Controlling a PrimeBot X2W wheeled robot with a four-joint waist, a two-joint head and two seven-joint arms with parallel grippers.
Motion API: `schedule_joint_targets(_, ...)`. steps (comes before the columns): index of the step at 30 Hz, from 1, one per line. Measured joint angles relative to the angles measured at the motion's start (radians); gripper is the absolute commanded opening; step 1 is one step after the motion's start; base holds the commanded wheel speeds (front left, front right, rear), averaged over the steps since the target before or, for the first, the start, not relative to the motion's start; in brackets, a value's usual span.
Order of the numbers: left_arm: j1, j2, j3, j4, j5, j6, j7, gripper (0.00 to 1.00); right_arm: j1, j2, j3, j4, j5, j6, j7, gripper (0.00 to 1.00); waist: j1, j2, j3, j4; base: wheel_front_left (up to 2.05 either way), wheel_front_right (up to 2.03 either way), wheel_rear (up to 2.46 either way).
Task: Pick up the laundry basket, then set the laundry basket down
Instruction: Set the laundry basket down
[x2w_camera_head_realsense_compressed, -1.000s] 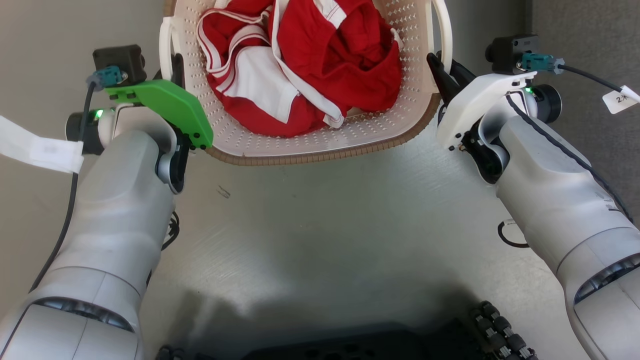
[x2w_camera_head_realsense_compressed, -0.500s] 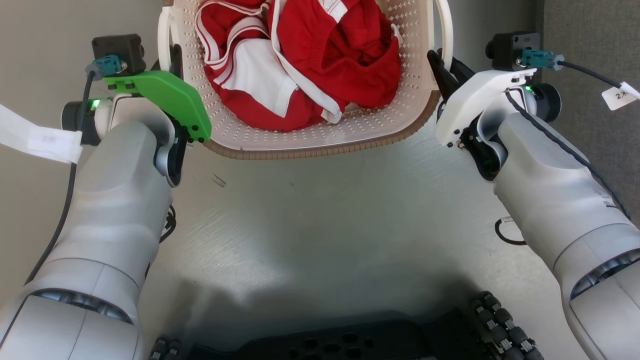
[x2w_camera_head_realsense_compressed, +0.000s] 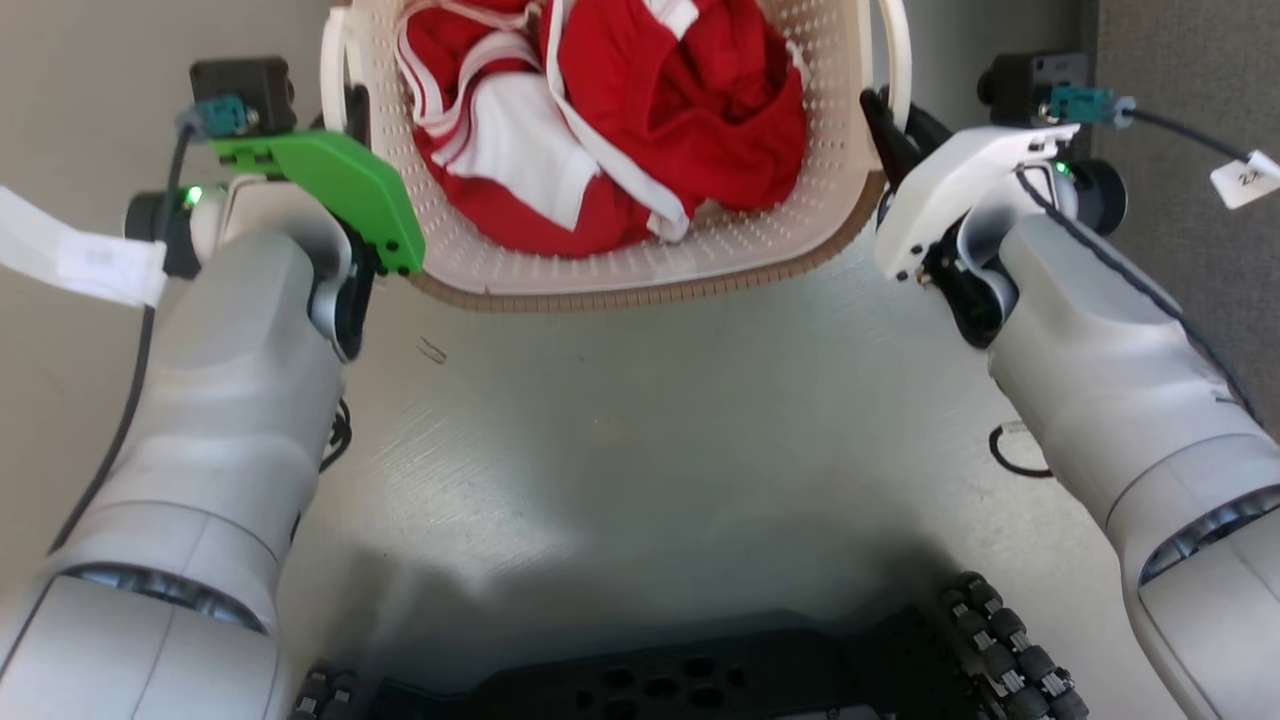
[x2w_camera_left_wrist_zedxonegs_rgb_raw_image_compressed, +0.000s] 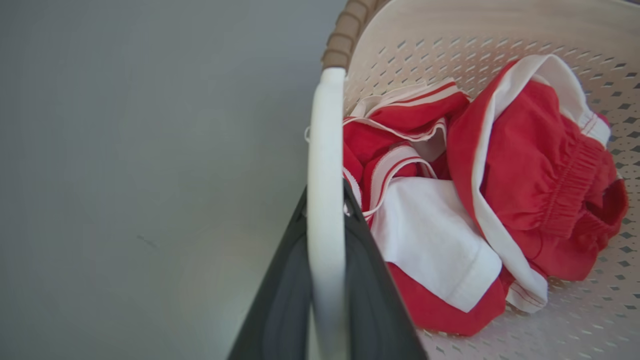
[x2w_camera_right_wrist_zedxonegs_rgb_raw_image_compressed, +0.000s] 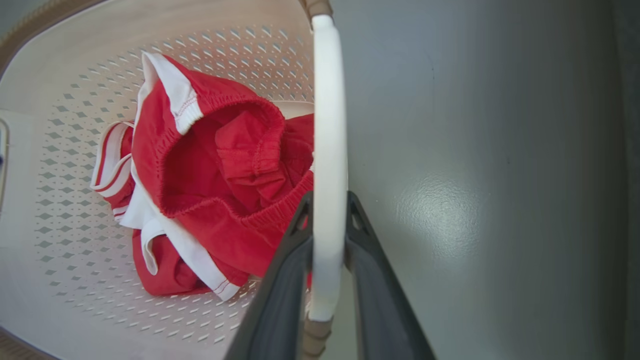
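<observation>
The basket (x2w_camera_head_realsense_compressed: 650, 275) lies between the robot's two arms at the top of the head view, over a grey floor (x2w_camera_head_realsense_compressed: 640, 430), with crumpled red-and-white clothes (x2w_camera_head_realsense_compressed: 690, 110) inside it. The left gripper (x2w_camera_left_wrist_zedxonegs_rgb_raw_image_compressed: 326, 200) has its two dark fingers closed tight on the white left handle (x2w_camera_left_wrist_zedxonegs_rgb_raw_image_compressed: 325, 125), one finger on each side of the bar. The right gripper (x2w_camera_right_wrist_zedxonegs_rgb_raw_image_compressed: 328, 202) pinches the right handle (x2w_camera_right_wrist_zedxonegs_rgb_raw_image_compressed: 329, 110) the same way. Whether the basket rests on the floor or hangs clear of it cannot be told.
</observation>
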Motion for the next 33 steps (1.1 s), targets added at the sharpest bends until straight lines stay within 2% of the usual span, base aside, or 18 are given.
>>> schedule_joint_targets(28,-0.032,-0.005,0.002,0.019,0.000,-0.009,-0.021,0.00,-0.033,-0.003,0.004,0.015,0.000,0.009,-0.015,0.00,0.0000,0.0000,0.025,0.001,0.00,0.00,0.00)
schedule_joint_targets(29,-0.033,-0.005,0.003,0.021,0.000,-0.014,-0.021,0.00,-0.034,-0.003,0.005,0.016,0.000,0.009,-0.015,0.29,0.0000,0.0000,0.025,0.001,0.00,0.00,0.00)
schedule_joint_targets(30,-0.033,-0.005,0.003,0.023,-0.001,-0.019,-0.021,0.20,-0.034,-0.003,0.006,0.016,0.000,0.009,-0.015,0.43,-0.0001,0.0000,0.025,0.001,0.00,0.00,0.00)
schedule_joint_targets(31,-0.033,-0.005,0.005,0.024,-0.002,-0.025,-0.021,0.49,-0.034,-0.003,0.010,0.016,-0.002,0.009,-0.015,0.43,-0.0001,0.0000,0.024,0.001,0.00,0.00,0.00)
schedule_joint_targets(32,-0.034,-0.004,0.006,0.025,-0.003,-0.027,-0.021,0.49,-0.034,-0.005,0.014,0.016,-0.005,0.009,-0.015,0.43,0.0000,0.0000,0.024,0.001,0.00,0.00,0.00)
schedule_joint_targets(33,-0.035,0.000,0.005,0.027,-0.003,-0.032,-0.021,1.00,-0.034,-0.009,0.016,0.017,-0.007,0.009,-0.015,1.00,0.0000,0.0000,0.024,0.002,0.00,0.00,0.00)
